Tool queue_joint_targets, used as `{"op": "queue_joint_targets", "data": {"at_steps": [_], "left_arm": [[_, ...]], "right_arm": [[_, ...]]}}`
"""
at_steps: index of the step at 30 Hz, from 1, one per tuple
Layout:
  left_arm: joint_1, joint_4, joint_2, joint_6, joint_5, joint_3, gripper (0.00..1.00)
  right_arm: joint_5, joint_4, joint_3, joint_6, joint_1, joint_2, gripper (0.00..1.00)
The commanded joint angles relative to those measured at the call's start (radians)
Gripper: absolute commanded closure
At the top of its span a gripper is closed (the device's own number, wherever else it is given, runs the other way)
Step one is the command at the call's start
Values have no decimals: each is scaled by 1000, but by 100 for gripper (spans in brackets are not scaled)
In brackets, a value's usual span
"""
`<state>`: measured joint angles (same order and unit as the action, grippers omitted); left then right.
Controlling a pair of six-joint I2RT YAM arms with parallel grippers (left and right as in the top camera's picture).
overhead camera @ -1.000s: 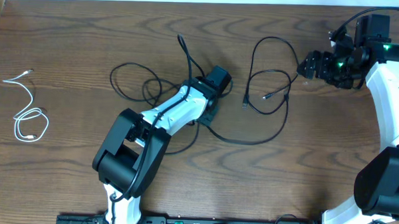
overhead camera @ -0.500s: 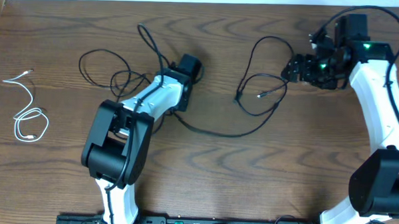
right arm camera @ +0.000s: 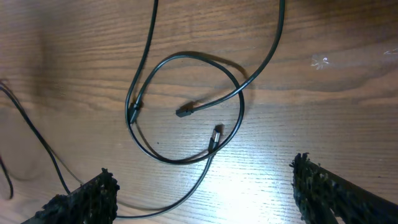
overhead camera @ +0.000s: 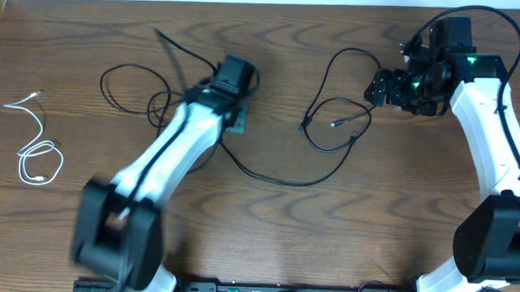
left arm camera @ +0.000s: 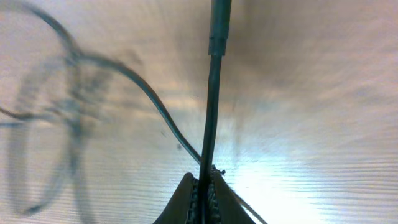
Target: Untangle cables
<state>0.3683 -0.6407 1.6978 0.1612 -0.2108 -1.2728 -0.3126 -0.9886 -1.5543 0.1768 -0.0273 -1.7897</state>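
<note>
Overhead view against a second back: anything different?

— Plenty. Clamped tight now with the left claw [left arm camera: 204, 194] on a black cable [left arm camera: 210, 112], a little below its thicker end piece; only part closed a second ago. Hauled the left tangle [overhead camera: 132, 94] further left and toward the far edge of the tabletop [overhead camera: 369, 236] since then.

Good for the job?

— Probably. Drawn out longer, the strand [overhead camera: 280, 180] running between that tangle and the loops on the right [right arm camera: 186, 59], so likely pulling the two bundles apart. Still crossed over itself on both sides, though; far from done. Cannot tell which black cable owns which loop.

And the white cable [overhead camera: 36, 155]?

— Lying well apart near the left edge, loosely coiled, same spot as before.

Arm poses?

— Left: stretched long from the near edge up toward the far left-centre, blurred, so seemingly mid-swing, wrist tipped down onto the held cable. Right: reaching in from the right side, edged slightly leftward, right claw [overhead camera: 379, 88] spread wide above the loops, gripping nothing. Two loose plug ends [right arm camera: 214, 138] just inside that ring, directly beneath.
</note>
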Motion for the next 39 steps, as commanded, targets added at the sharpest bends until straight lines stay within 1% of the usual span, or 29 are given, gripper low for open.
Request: {"op": "queue_joint_targets", "data": {"at_steps": [1, 5, 8, 12, 14, 17, 21, 25, 28, 30, 33, 36, 39], "left_arm": [[-1, 21, -154, 10, 5, -37, 93], [-4, 90, -309, -19, -11, -37, 92], [-5, 185, -391, -26, -10, -37, 92], [-5, 338, -440, -26, -10, -37, 92], [-5, 364, -438, -26, -10, -39, 92], [-4, 322, -414, -25, -6, -39, 92], [-11, 183, -349, -24, -26, -39, 92], [-50, 85, -253, 43, -80, -39, 92], [-104, 61, -172, 109, -90, -39, 91], [-153, 82, -119, 126, -89, -39, 88], [-224, 179, -66, 126, -89, -39, 83], [-295, 279, -33, 142, -85, -39, 83], [-357, 339, 5, 155, -87, -39, 83]], "right_arm": [[12, 2, 7, 9, -5, 3, 11], [11, 2, 7, 9, -5, 3, 11], [10, 1, 7, 9, -5, 3, 10], [-20, -3, 8, 1, -17, 3, 10], [-19, -12, 10, -17, -30, 3, 10], [-12, -26, 11, -36, -42, 3, 10], [1, -36, 11, -36, -42, 3, 10], [0, -34, 11, -36, -42, 3, 10], [1, -35, 11, -36, -42, 3, 10], [1, -36, 11, -36, -42, 3, 10], [1, -37, 11, -36, -42, 3, 10], [1, -37, 11, -36, -42, 3, 10], [1, -36, 12, -36, -42, 3, 10]]}}
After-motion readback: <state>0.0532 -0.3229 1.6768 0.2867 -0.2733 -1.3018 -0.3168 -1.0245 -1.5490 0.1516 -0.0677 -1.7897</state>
